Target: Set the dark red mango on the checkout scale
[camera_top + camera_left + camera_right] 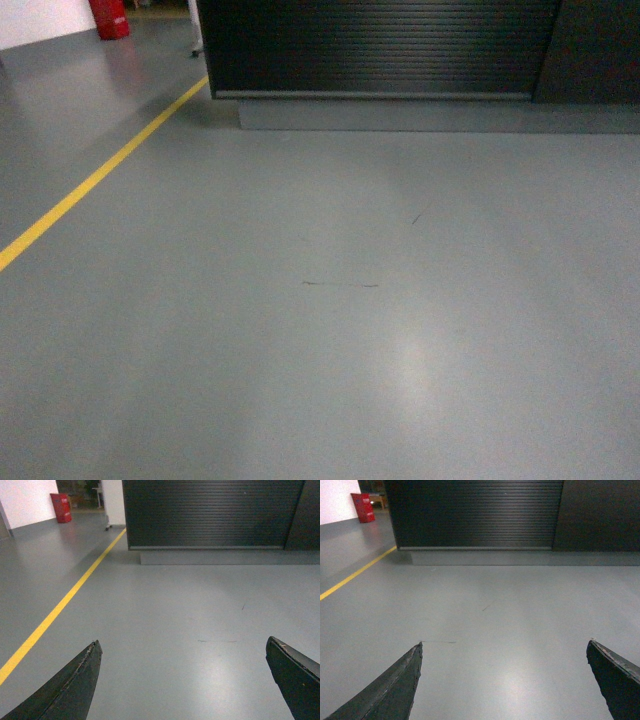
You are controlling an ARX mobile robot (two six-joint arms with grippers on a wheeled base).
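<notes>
The checkout (380,50) shows only its black ribbed front over a grey base, straight ahead across the floor; the same front fills the top of the left wrist view (210,515) and the right wrist view (475,512). Its top is out of view. The dark red mango and the scale are out of view. My left gripper (182,645) is open, its two dark fingers wide apart over bare grey floor. My right gripper (505,645) is open in the same way, with nothing between its fingers. Neither gripper appears in the head view.
A yellow floor line (90,185) runs diagonally on the left toward the counter's left corner. A red container (110,18) stands at the far left by a white wall. A plain dark panel (595,50) adjoins the ribbed front on the right.
</notes>
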